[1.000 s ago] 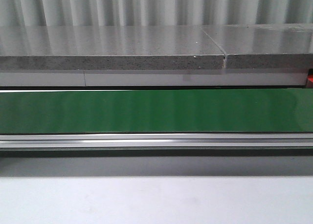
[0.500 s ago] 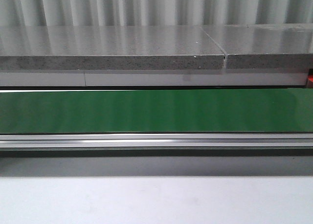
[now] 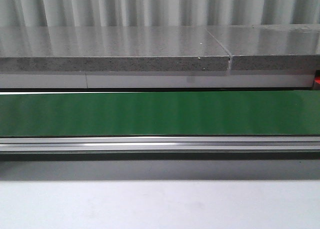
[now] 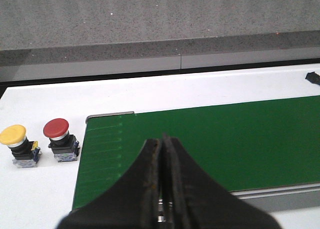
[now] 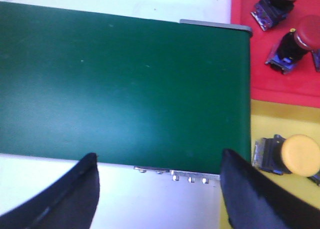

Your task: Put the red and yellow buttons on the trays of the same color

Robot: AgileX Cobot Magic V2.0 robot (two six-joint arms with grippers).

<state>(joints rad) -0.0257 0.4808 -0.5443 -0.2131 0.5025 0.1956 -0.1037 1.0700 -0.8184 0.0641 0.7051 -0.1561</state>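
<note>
Waiting beside the green belt, two buttons sit on the white table: a yellow button and a red button next to it. The left gripper is closed and holds nothing. I think it must open and reach for one.

The right gripper is wide open and empty. The red tray holds two red ones. The yellow tray holds one yellow one.

So the belt runs straight across in front of me, stone ledge right behind it. Off one end, two buttons sit side by side on the table. Off the other end, two trays butt together, buttons on both.
</note>
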